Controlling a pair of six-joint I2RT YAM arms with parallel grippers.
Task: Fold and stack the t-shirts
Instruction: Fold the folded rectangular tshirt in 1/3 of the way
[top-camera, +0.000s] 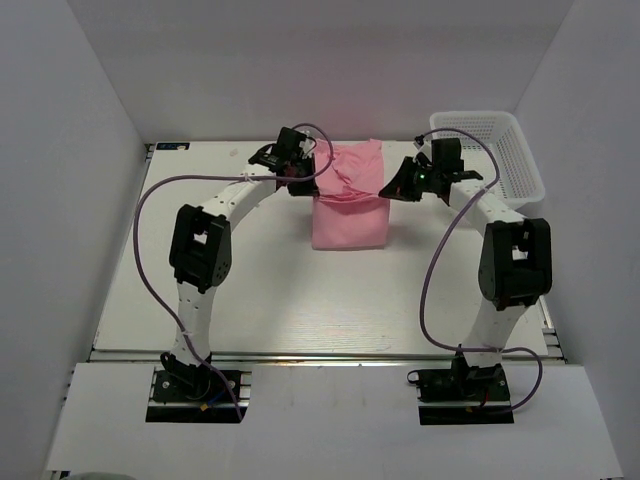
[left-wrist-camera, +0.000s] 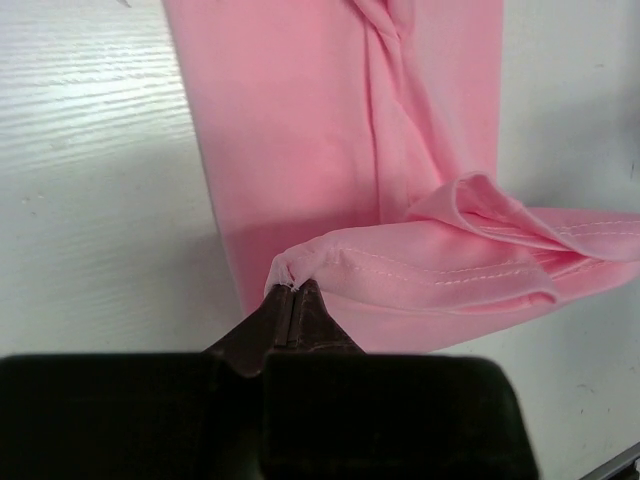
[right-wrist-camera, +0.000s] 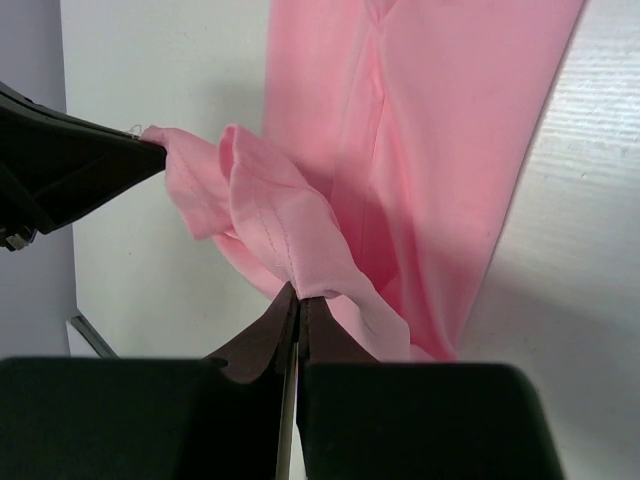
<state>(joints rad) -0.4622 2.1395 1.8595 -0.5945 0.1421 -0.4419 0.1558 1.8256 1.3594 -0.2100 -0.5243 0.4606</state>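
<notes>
- You have the pink t-shirt (top-camera: 350, 225) lying as a narrow strip on the white worktop (top-camera: 280, 290), toward 12 o'clock from its middle in the top view.
- Your left gripper (top-camera: 299, 186) is closed on the stitched hem at the strip's 9 o'clock edge.
- Your right gripper (top-camera: 388, 189) is clamped on the same hem at the 3 o'clock edge.
- Between them the hem hangs bunched, raised above the layer beneath.
- The white mesh basket (top-camera: 500, 150) sits at 2 o'clock, apart from the shirt.

The plain pink t-shirt (top-camera: 350, 222) lies half-folded, its hemmed edge lifted at both corners.
</notes>
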